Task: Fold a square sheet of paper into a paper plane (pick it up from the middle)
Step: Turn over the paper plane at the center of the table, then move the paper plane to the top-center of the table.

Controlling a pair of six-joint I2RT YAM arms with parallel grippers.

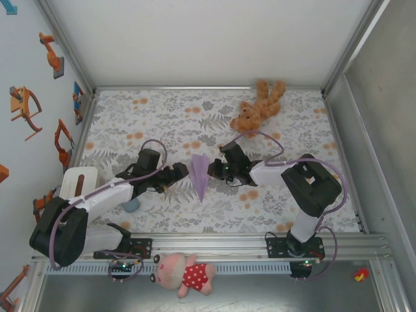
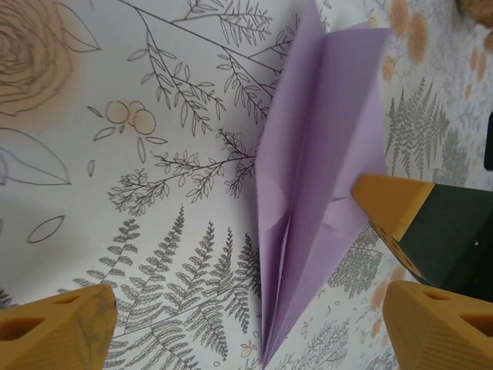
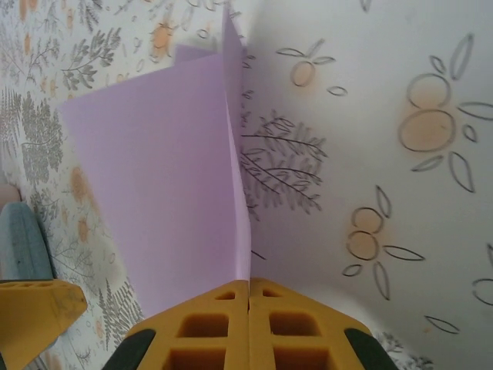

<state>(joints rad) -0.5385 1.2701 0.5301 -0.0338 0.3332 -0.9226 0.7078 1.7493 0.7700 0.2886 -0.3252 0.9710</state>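
Now, the paper plane [image 1: 201, 175] sits mid-table, the right gripper [image 3: 248, 297] pinched shut at its right edge, the left gripper [image 1: 182, 173] gaping beside it. Best close gently, I'd say, square across the crease.

Your paper plane [image 1: 200, 174], pale lilac narrow dart, centre fold standing up, sharp tip toward the near edge.

Floral tablecloth [image 1: 162, 117] covers the work surface. Brown teddy bear [image 1: 258, 107] lies at 1 o'clock, near the far edge. Small grey-blue pad [image 1: 132, 205] sits at 8 o'clock. Pink pig plush [image 1: 185, 273] lies at 6 o'clock, off the cloth, by the near rail [image 1: 247, 244].
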